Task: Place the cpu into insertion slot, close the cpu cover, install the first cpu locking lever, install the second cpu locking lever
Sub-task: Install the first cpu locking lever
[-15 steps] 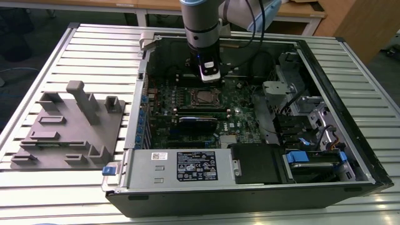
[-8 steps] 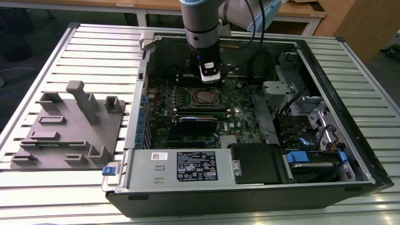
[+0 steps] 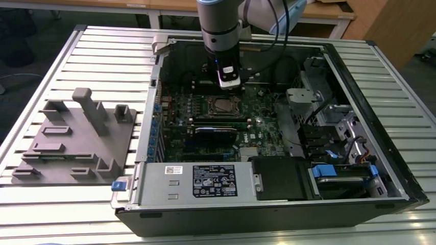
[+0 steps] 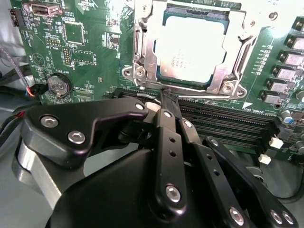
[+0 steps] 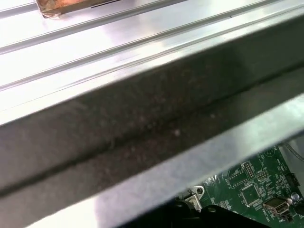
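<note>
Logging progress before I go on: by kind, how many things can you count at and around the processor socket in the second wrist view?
cpu: 1
cpu cover: 1
round coin battery: 1
gripper: 1
Total: 4

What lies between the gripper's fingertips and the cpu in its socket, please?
In the second wrist view, the cpu cover's metal edge with its screws, then a thin strip of green board, separate the shut gripper from the cpu.

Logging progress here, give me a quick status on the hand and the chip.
Hand shut, empty, beside socket. Silver-grey square cpu seated in slot, metal frame cover down over it. Nothing obstructing.
</note>
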`<state>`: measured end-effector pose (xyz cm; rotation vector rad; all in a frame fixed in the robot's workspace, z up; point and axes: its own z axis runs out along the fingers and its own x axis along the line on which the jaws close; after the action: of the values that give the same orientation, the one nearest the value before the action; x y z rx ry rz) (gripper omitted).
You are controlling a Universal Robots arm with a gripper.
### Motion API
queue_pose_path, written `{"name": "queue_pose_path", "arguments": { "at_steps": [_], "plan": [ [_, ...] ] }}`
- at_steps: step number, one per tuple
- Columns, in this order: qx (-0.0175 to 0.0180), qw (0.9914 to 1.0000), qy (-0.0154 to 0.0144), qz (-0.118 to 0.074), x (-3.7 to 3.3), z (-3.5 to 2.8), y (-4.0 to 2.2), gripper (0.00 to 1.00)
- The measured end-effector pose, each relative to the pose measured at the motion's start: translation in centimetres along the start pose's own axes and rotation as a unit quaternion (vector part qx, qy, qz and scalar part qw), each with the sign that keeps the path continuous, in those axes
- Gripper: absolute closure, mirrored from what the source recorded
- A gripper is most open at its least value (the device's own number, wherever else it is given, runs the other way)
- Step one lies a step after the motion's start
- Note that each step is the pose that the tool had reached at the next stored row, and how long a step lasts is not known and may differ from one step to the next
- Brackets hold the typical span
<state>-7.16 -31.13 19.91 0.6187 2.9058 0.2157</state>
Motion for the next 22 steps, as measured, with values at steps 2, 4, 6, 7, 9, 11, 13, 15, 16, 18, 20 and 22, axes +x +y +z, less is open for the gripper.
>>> {"name": "queue_pose_path", "arguments": {
  "at_steps": [2,4,6,7,9,11,13,15,16,18,20,22],
  "plan": [
    [0.0000,1.00000,0.0000,0.000,0.04,0.00,0.09,0.89],
    [-0.0005,1.00000,0.0001,0.000,0.09,0.01,0.17,0.89],
    [-0.0015,1.00000,0.0003,0.000,0.14,0.01,0.24,0.89],
    [-0.0027,1.00000,0.0006,0.000,0.15,0.01,0.25,0.89],
    [-0.0054,0.99998,0.0009,0.001,0.18,0.01,0.25,0.89],
    [-0.0073,0.99997,-0.0001,0.001,0.27,0.00,0.21,0.89],
    [-0.0085,0.99996,-0.0020,0.001,0.41,-0.02,0.15,0.89],
    [-0.0098,0.99994,-0.0046,0.000,0.65,-0.04,0.04,0.89],
    [-0.0105,0.99993,-0.0056,0.000,0.72,-0.02,0.01,0.89],
    [-0.0115,0.99991,-0.0072,-0.001,0.80,0.01,-0.03,0.89],
    [-0.0115,0.99991,-0.0073,-0.001,0.80,0.01,-0.03,0.89],
    [-0.0115,0.99991,-0.0073,-0.001,0.80,0.01,-0.03,0.89]
  ]
}}
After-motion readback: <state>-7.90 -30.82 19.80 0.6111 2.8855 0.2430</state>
